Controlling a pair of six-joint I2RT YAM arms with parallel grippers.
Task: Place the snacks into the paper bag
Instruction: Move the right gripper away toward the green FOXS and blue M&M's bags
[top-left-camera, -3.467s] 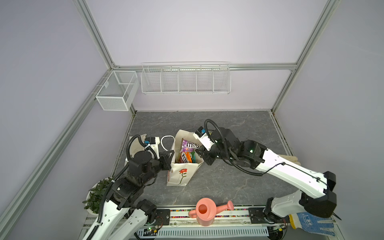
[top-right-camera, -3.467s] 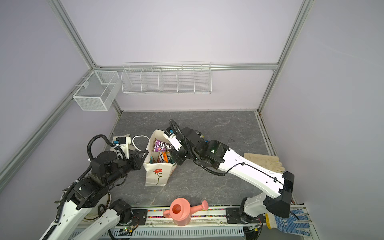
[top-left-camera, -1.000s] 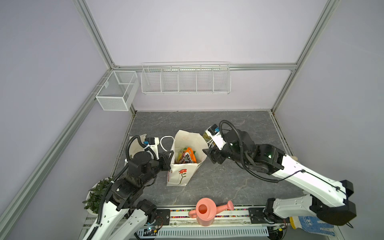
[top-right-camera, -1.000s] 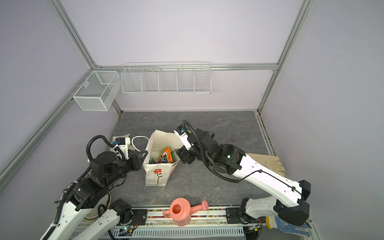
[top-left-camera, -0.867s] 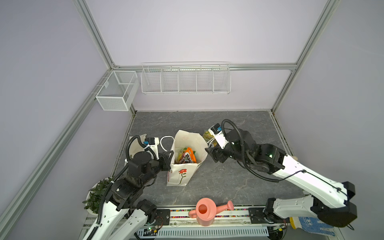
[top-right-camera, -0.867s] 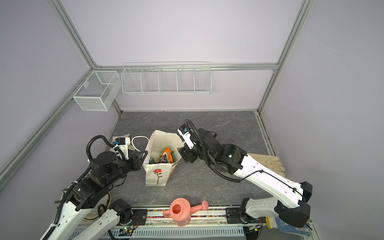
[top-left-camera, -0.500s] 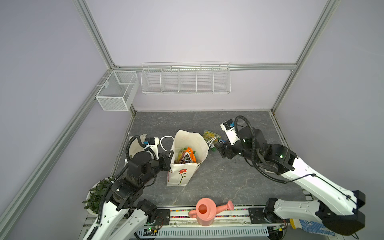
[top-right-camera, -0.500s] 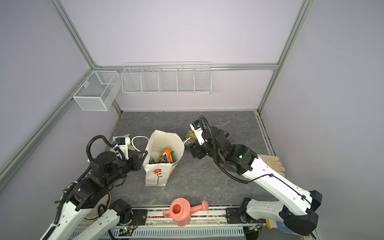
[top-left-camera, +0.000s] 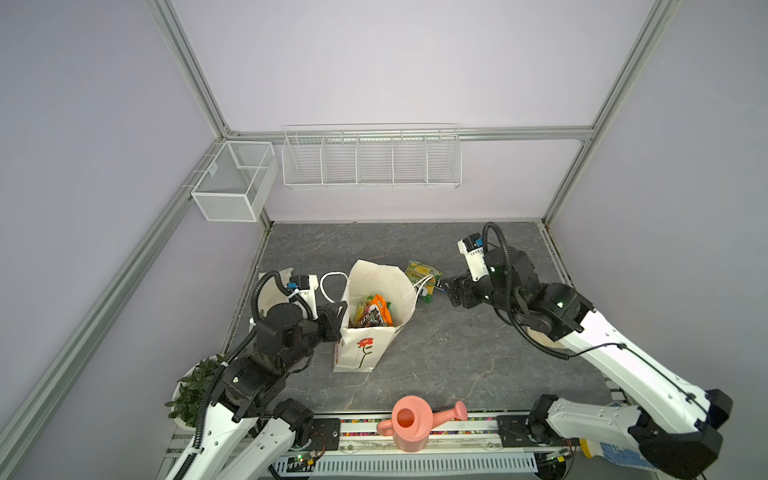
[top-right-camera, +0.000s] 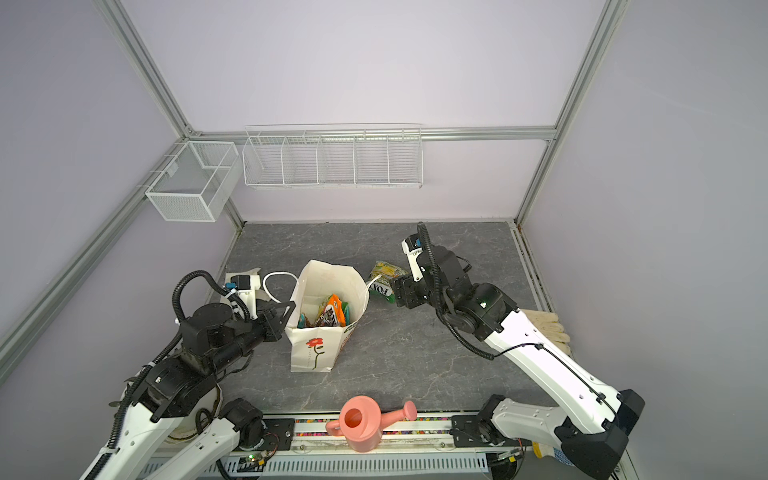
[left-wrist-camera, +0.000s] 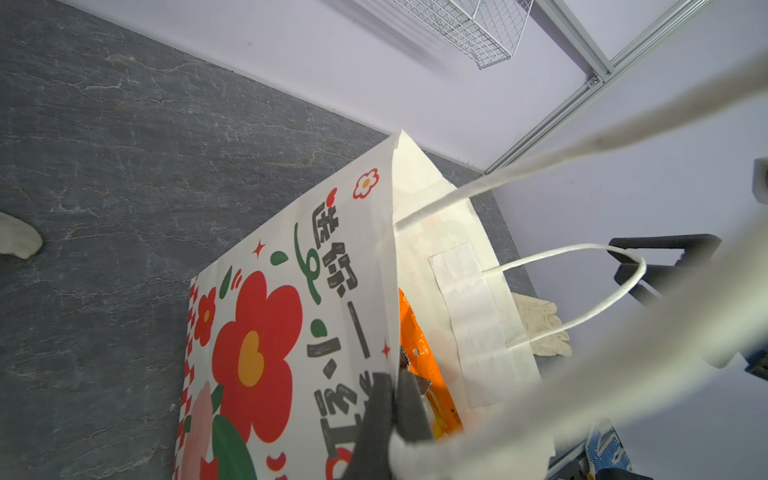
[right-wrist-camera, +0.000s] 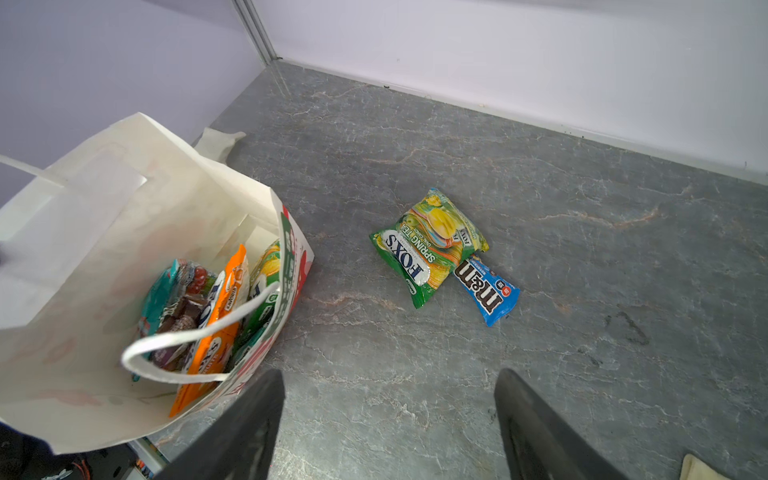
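- The right fingers (right-wrist-camera: 249, 415) no longer hang over the bag (top-left-camera: 365, 353). Seconds ago they were above its mouth with a purple pack; now they are spread wide and empty, clear of the bag on its far side from the left arm.
- I judge that the purple pack went in. I cannot pick it out for certain among the packets (right-wrist-camera: 199, 307) standing in the bag, where orange, teal and green ones show.
- The left fingers (left-wrist-camera: 378, 415) have not moved. They are clenched on the bag's rim at the handle side and hold the mouth open and the bag upright.
- Two snacks are left out, so the task looks mostly done.
- The green packet (right-wrist-camera: 428, 245) lies flat on the tabletop (right-wrist-camera: 582, 208), near the bag's outer wall but apart from it.
- The blue pack (right-wrist-camera: 486, 291) lies touching the green packet, with one end tucked under its edge.
- In the right wrist view both snacks sit ahead of the open fingers, roughly on the line between them, with bare tabletop in between. Nothing is touched yet.
- In both top views the fingers are just beside the green packet (top-right-camera: 386, 276), on the side away from the bag.
- Next, I judge, comes a reach forward and down onto the green packet, since it lies on top.
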